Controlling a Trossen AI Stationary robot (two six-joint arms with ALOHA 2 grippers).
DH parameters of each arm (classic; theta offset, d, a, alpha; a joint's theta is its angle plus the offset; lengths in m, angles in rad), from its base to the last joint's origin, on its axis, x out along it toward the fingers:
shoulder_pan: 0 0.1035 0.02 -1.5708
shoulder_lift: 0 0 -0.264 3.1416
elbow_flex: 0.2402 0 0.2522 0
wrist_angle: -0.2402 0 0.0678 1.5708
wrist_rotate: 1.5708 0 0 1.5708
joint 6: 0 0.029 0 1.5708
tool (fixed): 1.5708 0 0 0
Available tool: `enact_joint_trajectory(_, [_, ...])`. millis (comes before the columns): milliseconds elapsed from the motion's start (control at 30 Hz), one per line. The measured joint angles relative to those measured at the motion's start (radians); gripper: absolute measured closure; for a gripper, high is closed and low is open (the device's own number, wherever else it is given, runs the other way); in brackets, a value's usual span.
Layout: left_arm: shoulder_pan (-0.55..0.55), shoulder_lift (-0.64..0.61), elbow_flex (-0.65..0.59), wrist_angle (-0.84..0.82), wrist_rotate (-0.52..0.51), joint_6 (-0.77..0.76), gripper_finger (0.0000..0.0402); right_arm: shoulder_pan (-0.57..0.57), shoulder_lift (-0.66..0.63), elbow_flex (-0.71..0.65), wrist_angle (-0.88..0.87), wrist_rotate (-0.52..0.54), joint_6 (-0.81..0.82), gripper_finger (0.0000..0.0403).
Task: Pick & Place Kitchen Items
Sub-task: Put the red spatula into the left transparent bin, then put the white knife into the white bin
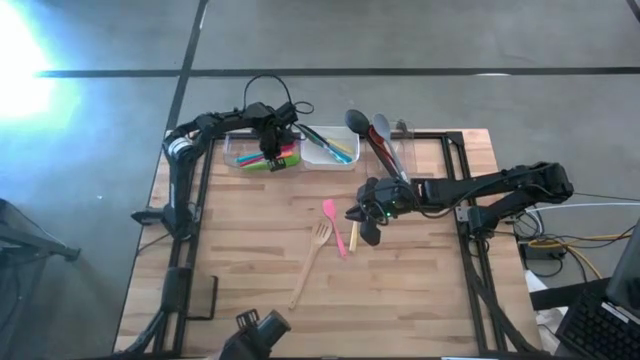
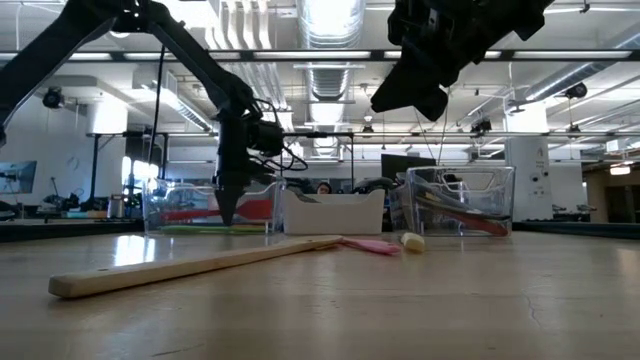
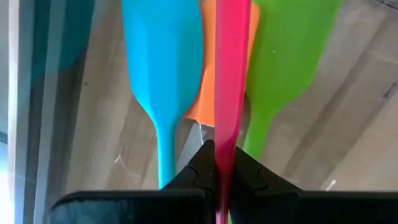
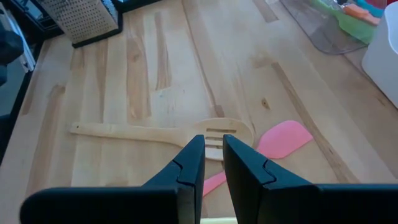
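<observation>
Pink-red spatula handle (image 3: 230,93): clamped between the closed fingers of the left end effector (image 1: 270,152), which hangs point-down inside the clear tub (image 1: 232,152) at the far left of the worktop (image 1: 250,270). Directly beyond those fingers lie a teal spatula (image 3: 163,56), an orange blade (image 3: 200,99) and a green spatula (image 3: 287,62), all in the same tub.

Wooden slotted spoon: flat on the worktop just below and ahead of the right end effector (image 4: 212,163), head toward a pink spatula (image 4: 283,138) that lies touching or nearly touching it. A short pale yellow piece (image 1: 354,236) rests beside the pink one.

Right end effector (image 1: 368,212): raised above the worktop centre, fingers nearly together with a narrow gap, holding nothing.

White tub (image 1: 322,158): just beside the clear tub, holding teal and yellow-green utensils (image 1: 338,148).

Another clear tub (image 2: 460,200): behind the right end effector, holding a black ladle (image 1: 356,122), a grey spoon (image 1: 381,128) and a red utensil (image 1: 378,150).
</observation>
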Motion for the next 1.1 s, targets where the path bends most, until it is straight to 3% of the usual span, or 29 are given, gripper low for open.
enact_joint_trajectory(567, [-0.005, -0.014, 0.033, -0.066, -0.015, 0.04, 0.0324, 0.0, 0.0, 0.0, 0.0, 0.0, 0.003, 0.0351])
enact_joint_trajectory(933, [-0.016, -0.016, 0.05, -0.084, -0.01, 0.034, 0.0194, 0.0, -0.001, 0.0, 0.0, -0.001, 0.003, 0.0351])
enact_joint_trajectory(1100, [-0.021, -0.016, 0.05, -0.11, -0.012, 0.035, 0.0165, 0.0, -0.001, 0.0, 0.0, -0.001, 0.003, 0.0351])
